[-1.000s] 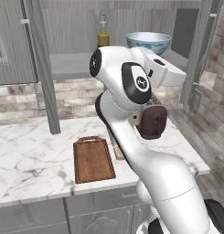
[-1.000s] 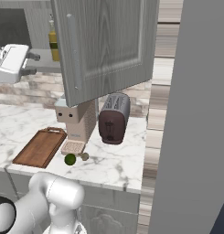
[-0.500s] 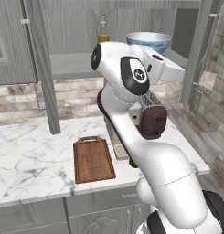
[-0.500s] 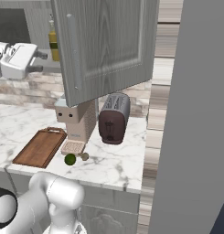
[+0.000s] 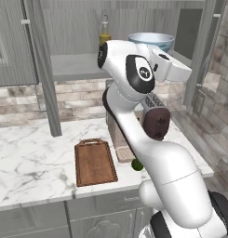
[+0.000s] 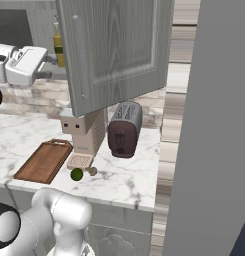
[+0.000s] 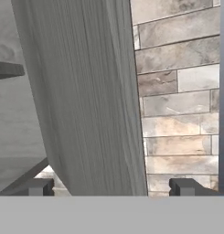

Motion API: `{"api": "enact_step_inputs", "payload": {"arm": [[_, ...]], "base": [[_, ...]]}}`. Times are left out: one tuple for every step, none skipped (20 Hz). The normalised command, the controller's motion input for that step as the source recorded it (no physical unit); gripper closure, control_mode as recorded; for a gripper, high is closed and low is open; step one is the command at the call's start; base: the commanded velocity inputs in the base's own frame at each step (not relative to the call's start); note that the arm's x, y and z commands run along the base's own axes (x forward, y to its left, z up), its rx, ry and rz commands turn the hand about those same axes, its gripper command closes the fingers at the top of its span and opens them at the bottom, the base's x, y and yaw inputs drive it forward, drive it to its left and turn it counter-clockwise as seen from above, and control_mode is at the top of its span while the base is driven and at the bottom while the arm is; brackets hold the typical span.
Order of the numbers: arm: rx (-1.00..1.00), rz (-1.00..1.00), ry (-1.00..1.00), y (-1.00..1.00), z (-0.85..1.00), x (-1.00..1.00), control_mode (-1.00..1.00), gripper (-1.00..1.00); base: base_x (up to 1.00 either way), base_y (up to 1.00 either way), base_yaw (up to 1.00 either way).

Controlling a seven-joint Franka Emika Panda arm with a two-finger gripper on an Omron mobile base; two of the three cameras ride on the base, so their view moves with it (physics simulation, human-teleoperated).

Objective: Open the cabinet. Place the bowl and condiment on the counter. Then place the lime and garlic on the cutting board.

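The cabinet stands open, its right door [image 6: 116, 50] swung out over the counter [image 6: 124, 182]. On the shelf sit the condiment [image 5: 104, 35] and the bowl [image 5: 151, 41]. My gripper [image 7: 112, 187] is open up at shelf height, with the wood-grain door [image 7: 86, 100] close ahead between its fingertips [image 7: 40, 186]; nothing is held. From the right base, the gripper [image 6: 50, 60] sits just left of the door, near the condiment [image 6: 58, 45]. The cutting board [image 5: 94, 161] lies bare on the counter. The lime [image 6: 76, 174] and garlic [image 6: 92, 171] rest on the marble beside the cutting board [image 6: 44, 161].
A dark toaster [image 6: 124, 129] and a beige appliance [image 6: 86, 130] stand on the counter under the open door. The left door [image 5: 41, 69] also hangs open. A brick wall [image 7: 182, 91] runs behind, and a tall grey panel [image 6: 209, 125] closes off the right side.
The hand has edged a little right toward the open door and the arm's wrist has turned slightly. The door, board, lime and garlic have not moved.
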Motion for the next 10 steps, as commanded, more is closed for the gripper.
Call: {"api": "enact_step_inputs", "payload": {"arm": [[0.0, -0.05, 0.0, -0.11, 0.0, 0.0, -1.0, -1.0], [0.0, -0.06, 0.0, -0.09, 0.0, 0.0, -1.0, -1.0], [0.0, -0.09, 0.0, -0.06, 0.0, 0.0, -1.0, -1.0], [0.0, -0.08, 0.0, -0.08, 0.0, 0.0, -1.0, -1.0], [0.0, -0.07, 0.0, -0.08, 0.0, 0.0, -1.0, -1.0], [0.0, -0.06, 0.0, -0.08, 0.0, 0.0, -1.0, -1.0], [0.0, -0.05, 0.0, -0.09, 0.0, 0.0, -1.0, -1.0], [0.0, -0.06, 0.0, -0.05, 0.0, 0.0, -1.0, -1.0], [0.0, -0.07, 0.0, -0.03, 0.0, 0.0, -1.0, -1.0], [0.0, -0.06, 0.0, 0.0, 0.0, 0.03, -1.0, -1.0]], "base": [[0.0, 0.0, 0.0], [0.0, 0.0, 0.0], [0.0, 0.0, 0.0], [0.0, 0.0, 0.0], [0.0, 0.0, 0.0], [0.0, 0.0, 0.0], [0.0, 0.0, 0.0], [0.0, 0.0, 0.0], [0.0, 0.0, 0.0], [0.0, 0.0, 0.0]]}}
